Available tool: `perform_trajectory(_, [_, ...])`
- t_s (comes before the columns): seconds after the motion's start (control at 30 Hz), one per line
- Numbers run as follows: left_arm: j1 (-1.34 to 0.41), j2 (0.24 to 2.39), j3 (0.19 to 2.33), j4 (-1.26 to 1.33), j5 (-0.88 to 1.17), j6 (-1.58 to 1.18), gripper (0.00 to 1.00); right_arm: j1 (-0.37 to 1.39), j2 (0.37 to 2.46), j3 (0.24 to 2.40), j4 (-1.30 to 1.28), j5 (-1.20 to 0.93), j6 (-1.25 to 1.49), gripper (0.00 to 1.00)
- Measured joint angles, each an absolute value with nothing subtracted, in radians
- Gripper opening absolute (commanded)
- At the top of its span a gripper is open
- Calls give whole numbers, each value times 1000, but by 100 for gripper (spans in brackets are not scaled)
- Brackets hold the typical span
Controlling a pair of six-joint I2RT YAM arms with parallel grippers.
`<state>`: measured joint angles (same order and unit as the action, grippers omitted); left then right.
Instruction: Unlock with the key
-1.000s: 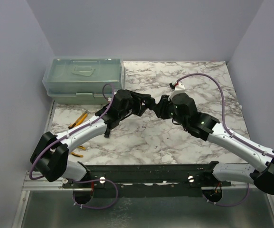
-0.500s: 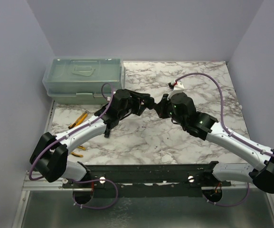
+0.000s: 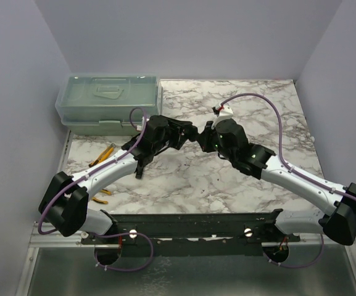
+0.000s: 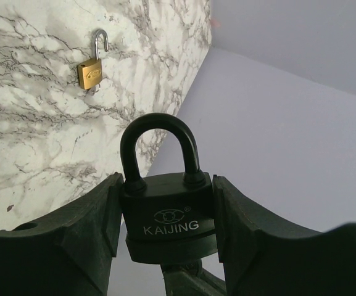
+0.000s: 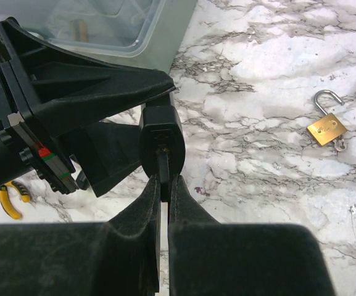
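A black padlock marked KAIJING sits upright between my left gripper's fingers, which are shut on its body; its shackle is closed. In the right wrist view the padlock's underside faces my right gripper. The key shows as a thin dark piece running from the keyhole into those shut fingertips; its head is hidden between the pads. From above, the left gripper and right gripper meet over the middle of the marble table.
A small brass padlock with its shackle open lies on the marble, also in the left wrist view as the brass padlock. A clear green plastic box stands at the back left. Yellow-handled pliers lie left of the left arm.
My right gripper has closed its fingers on the key at the padlock's underside, and the right arm has shifted slightly left. The left arm and padlock have not moved.
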<state>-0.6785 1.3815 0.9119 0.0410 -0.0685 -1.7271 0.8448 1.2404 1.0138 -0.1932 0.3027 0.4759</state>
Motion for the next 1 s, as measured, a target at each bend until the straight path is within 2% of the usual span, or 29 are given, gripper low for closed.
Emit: perform_trajectory(1.0, [-673,1343,907,44,-85,-1655,0,846,1204,942,-75,291,623,0])
